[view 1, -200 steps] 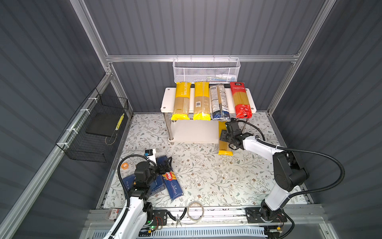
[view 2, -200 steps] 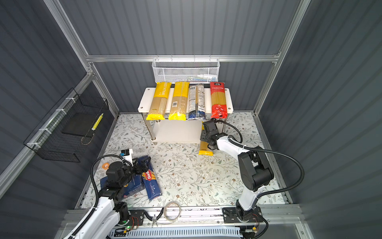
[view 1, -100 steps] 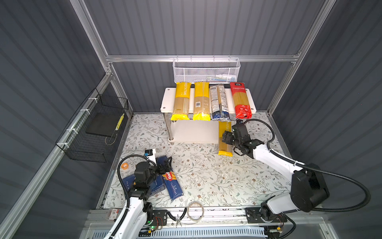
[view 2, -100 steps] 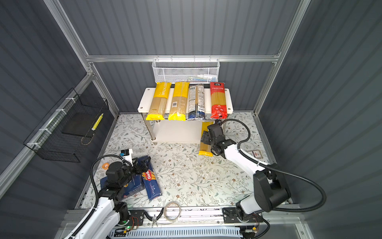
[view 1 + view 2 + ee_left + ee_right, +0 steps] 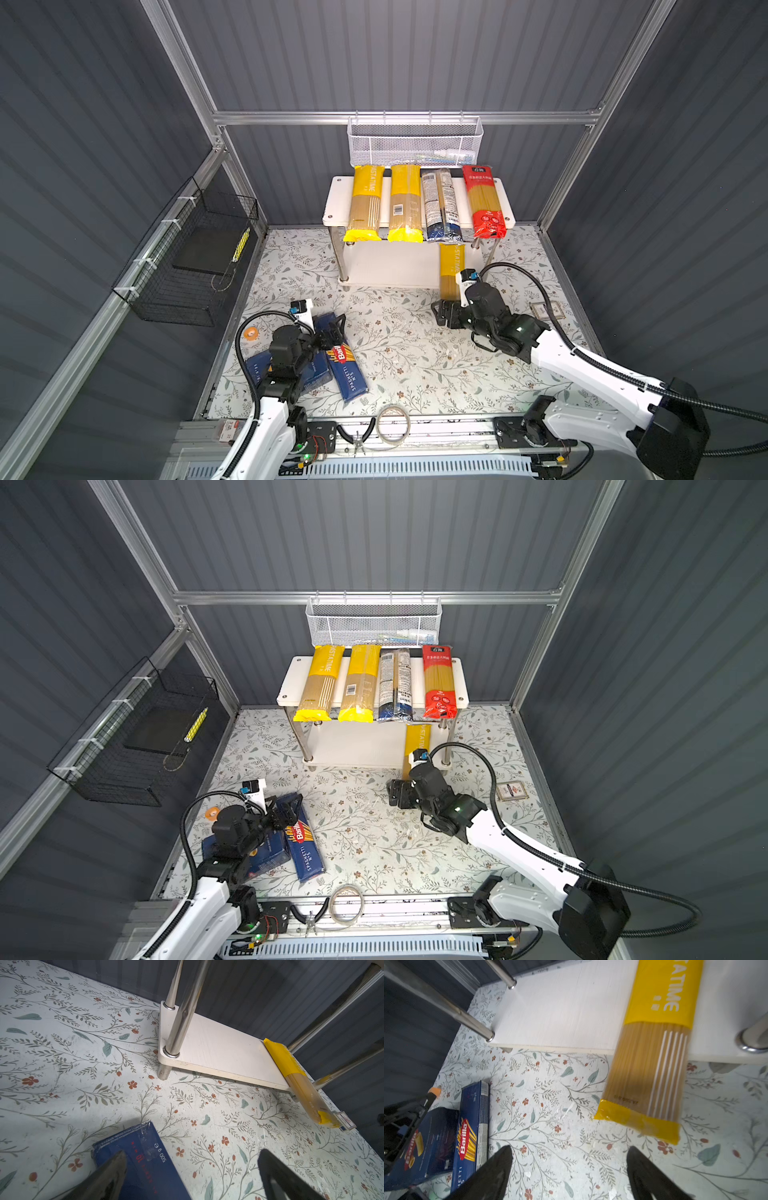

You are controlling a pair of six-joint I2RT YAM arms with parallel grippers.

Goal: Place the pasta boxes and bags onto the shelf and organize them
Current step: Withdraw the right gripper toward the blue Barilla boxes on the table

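Left gripper (image 5: 334, 328) hovers low with its jaws spread and nothing between them. In the left wrist view, one of its fingertips (image 5: 120, 1155) sits over the end of a dark blue carton, seemingly the narrow spaghetti box (image 5: 347, 370); whether they touch cannot be told. The wide Barilla box (image 5: 431, 1142) lies just beside that carton, back toward the left arm's base, both flat on the floral mat (image 5: 395, 353).

Well ahead of this gripper stands the white shelf (image 5: 336, 199). Its upper board carries four bags side by side: a yellow bag (image 5: 365, 203), a second yellow bag (image 5: 403, 203), a clear bag with a dark-blue end (image 5: 440, 203), and a red bag (image 5: 484, 203).

Right gripper (image 5: 446, 318) is also wide open and empty, low over the mat. Just ahead of it, off to one side of its fingers, the third yellow bag (image 5: 650, 1064) lies on the lower board, its near end hanging out past the front edge. Nothing touches it.

All five bags appear shelved, so the step in hand looks like the turn to the boxes. Next, the left gripper likely needs to centre across the narrow carton and close, then carry it to the bare stretch of lower board. The overhanging bag may want a push inward.
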